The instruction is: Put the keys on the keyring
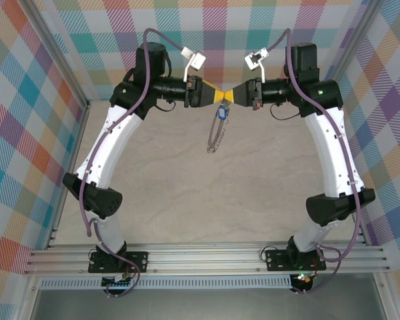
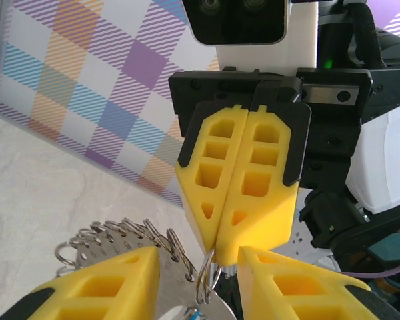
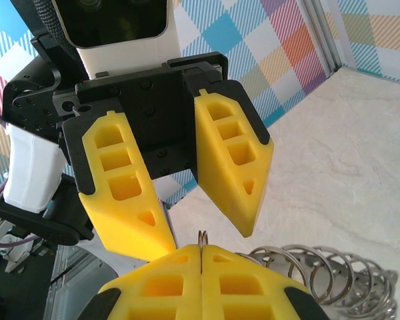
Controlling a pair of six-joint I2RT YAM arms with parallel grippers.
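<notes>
Pinches thin keyring [image 1: 213, 140] loop in closed right gripper [image 3: 201, 257] near far table [image 1: 187, 200] edge; straddles it with half-spread, seemingly empty left gripper [image 3: 207, 243]. Risks bumping loop free, dropping keys [image 1: 221, 113].

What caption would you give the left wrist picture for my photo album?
The shut right gripper pinches a keyring loop between the left gripper's open fingers.

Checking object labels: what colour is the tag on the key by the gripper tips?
The key's tag is blue, clearest in the top external view.
</notes>
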